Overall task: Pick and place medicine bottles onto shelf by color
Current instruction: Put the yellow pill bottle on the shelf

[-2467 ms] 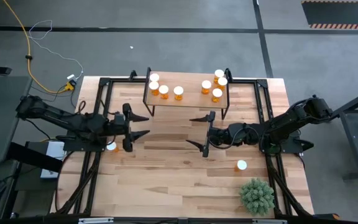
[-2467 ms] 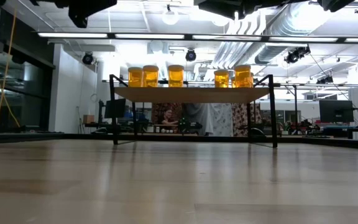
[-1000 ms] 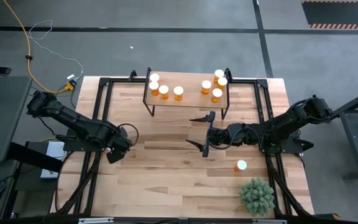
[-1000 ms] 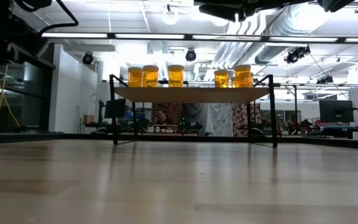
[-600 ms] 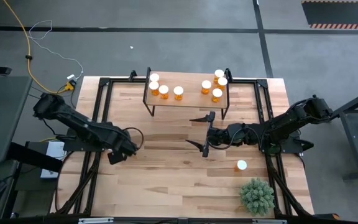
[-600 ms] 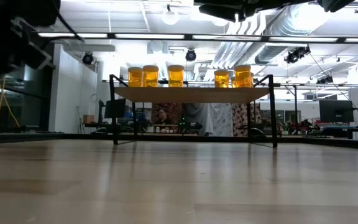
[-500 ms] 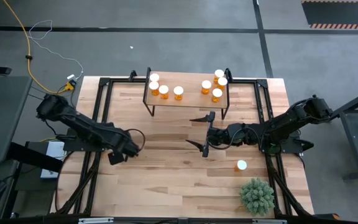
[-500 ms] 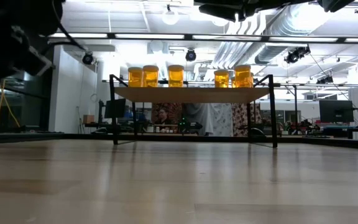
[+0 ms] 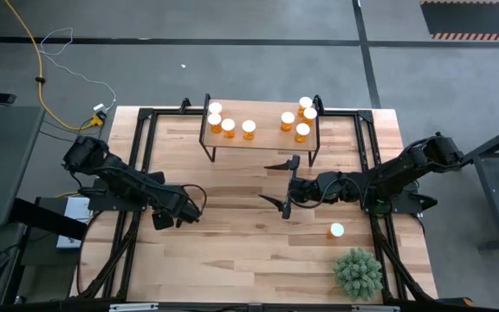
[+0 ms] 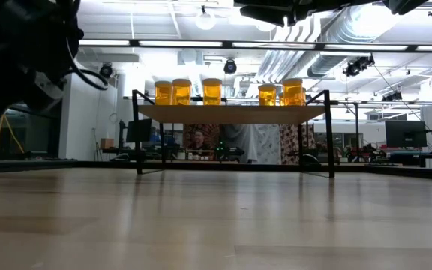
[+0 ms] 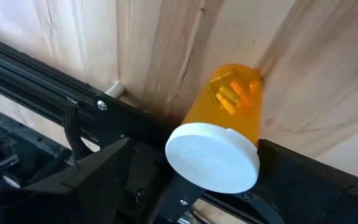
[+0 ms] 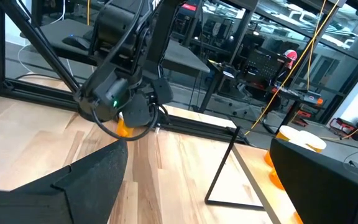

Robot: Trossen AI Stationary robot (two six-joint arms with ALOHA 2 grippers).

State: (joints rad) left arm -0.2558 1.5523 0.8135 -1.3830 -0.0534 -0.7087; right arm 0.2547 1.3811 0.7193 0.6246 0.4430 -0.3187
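My left gripper (image 9: 180, 212) points down over the table's left part, open over one orange medicine bottle (image 11: 229, 102) with a white cap (image 11: 213, 158); from above the gripper hides it. My right gripper (image 9: 277, 183) hovers wide open at the table's middle, in front of the shelf (image 9: 267, 130). Several bottles (image 9: 228, 126) stand on the shelf's left end and several (image 9: 302, 131) on its right end. One more bottle (image 9: 336, 230) stands on the table near the plant. My left gripper is coming to the bottle from above, its two fingers (image 11: 303, 180) apart. The bottle stands below the fingers, base on the wood.
A green spiky plant (image 9: 358, 273) stands at the table's near right corner. Black frame rails (image 9: 141, 147) run along the table's left and right sides. The shelf's thin black legs (image 12: 225, 168) stand ahead of my right gripper. Bare wood lies between the two grippers.
My left gripper, pointing down, has travelled toward the table's left. The right arm has kept still.
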